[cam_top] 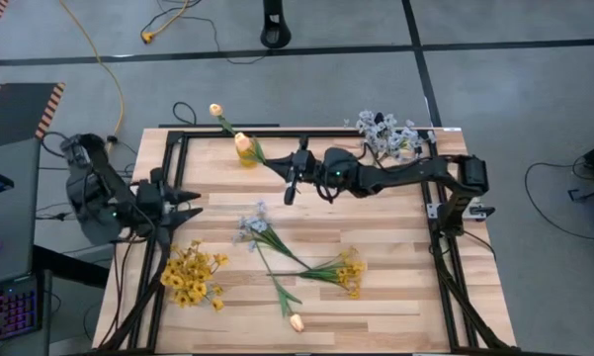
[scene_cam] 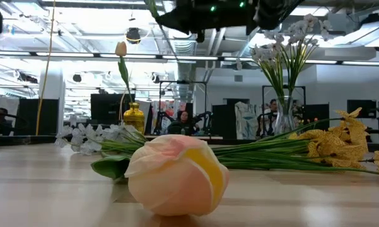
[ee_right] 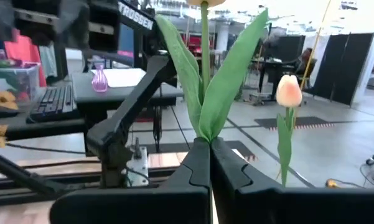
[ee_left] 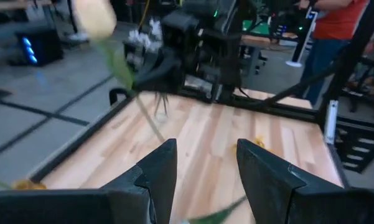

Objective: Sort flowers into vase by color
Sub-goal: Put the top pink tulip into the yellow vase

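Wooden table (cam_top: 376, 213): right tool (ee_right: 210, 163) pinches a tulip stem (ee_right: 205, 74) upright.

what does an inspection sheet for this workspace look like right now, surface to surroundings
surface: light wooden table top inside a black frame.
job's things: gold vase holds one peach tulip; glass vase holds blue-white sprays; loose on the table are a yellow cluster, a blue-white sprig, a yellow sprig and a tulip bud.
clutter: nothing seen.
grippers: right gripper shut on a green tulip stem, over the table's middle; left gripper open, empty, at the table's left edge.
cables: yellow cable and black leads on the floor.
surroundings: desk with keyboard at left; people beyond the table.
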Controlling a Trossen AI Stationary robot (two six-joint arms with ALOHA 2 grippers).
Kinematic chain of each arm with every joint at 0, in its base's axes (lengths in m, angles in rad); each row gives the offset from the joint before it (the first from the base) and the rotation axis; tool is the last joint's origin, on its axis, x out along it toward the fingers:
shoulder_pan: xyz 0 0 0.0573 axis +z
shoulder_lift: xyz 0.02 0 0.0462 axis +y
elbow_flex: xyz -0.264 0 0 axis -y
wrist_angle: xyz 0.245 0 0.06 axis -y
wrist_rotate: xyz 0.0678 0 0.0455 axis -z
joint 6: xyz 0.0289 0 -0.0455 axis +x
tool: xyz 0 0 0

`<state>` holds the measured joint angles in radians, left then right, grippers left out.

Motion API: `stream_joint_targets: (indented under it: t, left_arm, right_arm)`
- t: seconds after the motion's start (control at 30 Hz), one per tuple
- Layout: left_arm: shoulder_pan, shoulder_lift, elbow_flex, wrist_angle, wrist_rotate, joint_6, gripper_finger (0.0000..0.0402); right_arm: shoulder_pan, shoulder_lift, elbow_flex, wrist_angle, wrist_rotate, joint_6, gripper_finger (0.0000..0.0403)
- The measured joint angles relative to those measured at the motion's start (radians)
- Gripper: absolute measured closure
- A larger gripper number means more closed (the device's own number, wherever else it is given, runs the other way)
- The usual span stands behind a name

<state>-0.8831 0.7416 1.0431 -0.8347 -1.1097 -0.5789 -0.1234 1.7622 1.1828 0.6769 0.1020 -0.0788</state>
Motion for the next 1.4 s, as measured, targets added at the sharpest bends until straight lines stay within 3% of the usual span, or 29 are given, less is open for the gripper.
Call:
stream_joint_targets:
  t: [0.23, 0.47, 0.77, 1.0, 1.4]
  left_arm:
    - [0.207, 0.066, 0.000, 0.234, 0.188, 0.197, 0.0248]
    - [0.352, 0.075, 0.000, 0.330, 0.372, 0.317, 0.0248]
    - [0.547, 0.029, 0.000, 0.326, 0.502, 0.449, 0.0248]
    - [0.651, 0.008, 0.000, 0.292, 0.582, 0.454, 0.0249]
    - [0.665, 0.001, 0.000, 0.266, 0.604, 0.453, 0.0249]
  right_arm:
    - [-0.043, 0.128, 0.005, 0.263, -0.126, 0.000, 0.0380]
    - [-0.085, 0.206, 0.011, 0.551, -0.215, -0.024, 0.0380]
    - [-0.135, 0.220, 0.087, 0.586, -0.311, -0.116, 0.0379]
    - [-0.151, 0.369, 0.272, 0.614, -0.344, -0.158, 0.0379]
    - [-0.228, 0.666, 0.686, 0.646, -0.341, -0.062, 0.0378]
